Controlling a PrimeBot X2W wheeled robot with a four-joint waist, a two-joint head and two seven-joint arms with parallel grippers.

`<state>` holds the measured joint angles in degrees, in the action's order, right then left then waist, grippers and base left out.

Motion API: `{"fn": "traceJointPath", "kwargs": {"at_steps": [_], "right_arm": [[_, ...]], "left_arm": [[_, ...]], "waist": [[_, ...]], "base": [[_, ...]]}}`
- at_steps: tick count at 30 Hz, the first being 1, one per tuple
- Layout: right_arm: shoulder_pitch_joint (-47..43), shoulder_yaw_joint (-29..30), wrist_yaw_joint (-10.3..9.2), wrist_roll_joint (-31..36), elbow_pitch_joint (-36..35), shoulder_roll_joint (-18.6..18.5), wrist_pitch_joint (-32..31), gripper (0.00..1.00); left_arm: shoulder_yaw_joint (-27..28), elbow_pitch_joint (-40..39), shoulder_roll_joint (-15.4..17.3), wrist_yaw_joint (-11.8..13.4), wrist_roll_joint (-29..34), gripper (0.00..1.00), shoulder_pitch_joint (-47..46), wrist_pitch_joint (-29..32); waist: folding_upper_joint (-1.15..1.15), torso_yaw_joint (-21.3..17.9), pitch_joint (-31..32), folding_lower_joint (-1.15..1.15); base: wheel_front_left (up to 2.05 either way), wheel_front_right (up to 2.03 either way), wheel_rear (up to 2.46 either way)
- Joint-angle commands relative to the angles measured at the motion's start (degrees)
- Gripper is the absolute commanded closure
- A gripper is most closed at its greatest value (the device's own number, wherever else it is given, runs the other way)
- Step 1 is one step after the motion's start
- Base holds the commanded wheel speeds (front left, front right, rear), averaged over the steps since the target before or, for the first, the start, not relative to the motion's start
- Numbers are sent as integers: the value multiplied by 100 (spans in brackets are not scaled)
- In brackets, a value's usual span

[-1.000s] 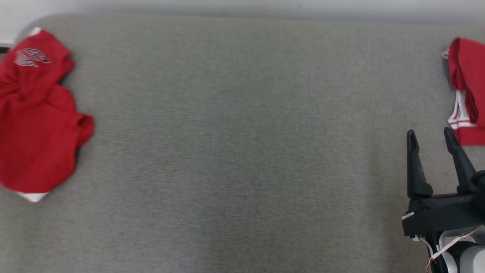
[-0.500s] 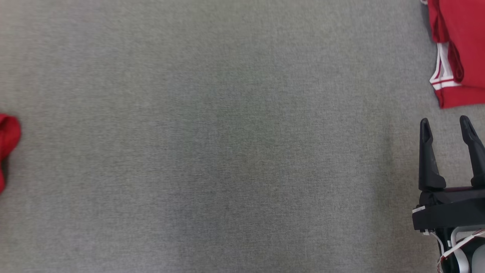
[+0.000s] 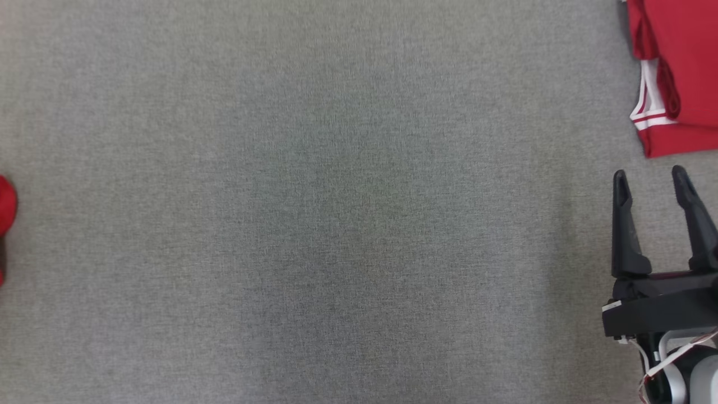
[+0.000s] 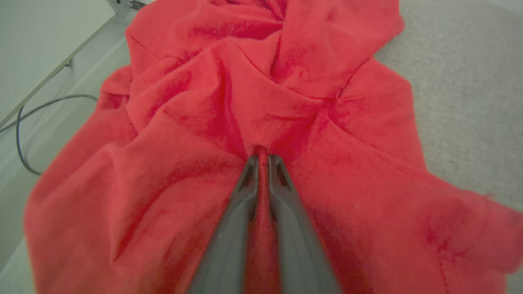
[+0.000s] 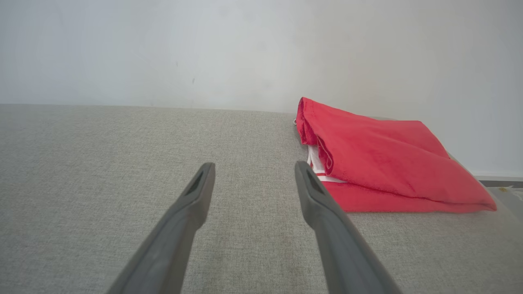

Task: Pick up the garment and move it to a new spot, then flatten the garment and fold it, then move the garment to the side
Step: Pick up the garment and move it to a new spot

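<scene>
The garment [image 4: 204, 102] is a crumpled red cloth lying on the grey padded table [image 4: 461, 94]. In the left wrist view my left gripper [image 4: 261, 157] points down into its middle, with its two dark fingers [image 4: 239, 212] pinched together on a raised fold of the red fabric. A sliver of the same garment [image 3: 4, 224] shows at the left edge of the head view. Low on the right of the head view, my right gripper [image 3: 650, 179] stands open above bare table, holding nothing. It appears again as the right gripper [image 5: 253, 167] in its own wrist view.
A second red garment [image 3: 679, 73] with white trim lies folded at the table's far right, just beyond my right gripper; the right wrist view shows this folded garment [image 5: 380, 163] against a pale wall. A dark cable [image 4: 24, 134] lies on the floor beside the table's left edge.
The head camera has tilted down, so the crumpled garment has slid almost out of the left edge and the folded one has risen to the top right. The left jaws have closed.
</scene>
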<state>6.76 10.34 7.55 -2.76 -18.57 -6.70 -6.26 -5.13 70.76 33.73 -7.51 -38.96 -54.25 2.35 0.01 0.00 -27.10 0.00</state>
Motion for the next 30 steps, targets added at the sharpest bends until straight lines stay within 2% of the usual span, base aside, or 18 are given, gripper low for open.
{"fn": "traceJointPath", "kwargs": {"at_steps": [1, 5, 9, 14, 19, 23, 30], "right_arm": [[3, -34, -15, -20, 73, 46, 57, 0], [-74, -55, -15, -87, 287, 91, 157, 0], [-136, -59, -15, -148, 516, 140, 271, 0], [-228, -59, -15, -214, 734, 191, 362, 0], [-267, -136, -15, -295, 970, 271, 502, 0], [-259, -236, -15, -355, 1207, 322, 657, 0], [-297, -308, -15, -455, 1559, 373, 901, 0]], "left_arm": [[41, 26, 11, 17, -32, 100, 99, -353], [113, -13, 51, 28, -45, 100, 92, -1107], [144, -208, 93, 18, -86, 100, -64, -1529], [43, -753, 161, 12, 78, 100, -251, -1721], [46, -1862, 134, 12, 338, 100, -466, -1758], [16, -2848, -89, 84, 524, 100, -451, -1751], [-322, -4604, -747, 373, 583, 100, -143, -1531]], "waist": [[-1, -7, 170, 0], [-1, -24, 520, 0], [-1, -52, 889, 0], [-1, -42, 1154, 0], [-1, -60, 1400, 0], [-1, -179, 1585, 0], [-1, -558, 1849, 0]], "base": [[0, 0, 0], [0, 0, 0], [0, 0, 0], [0, 0, 0], [0, 0, 0], [0, 0, 0], [0, 0, 0]]}}
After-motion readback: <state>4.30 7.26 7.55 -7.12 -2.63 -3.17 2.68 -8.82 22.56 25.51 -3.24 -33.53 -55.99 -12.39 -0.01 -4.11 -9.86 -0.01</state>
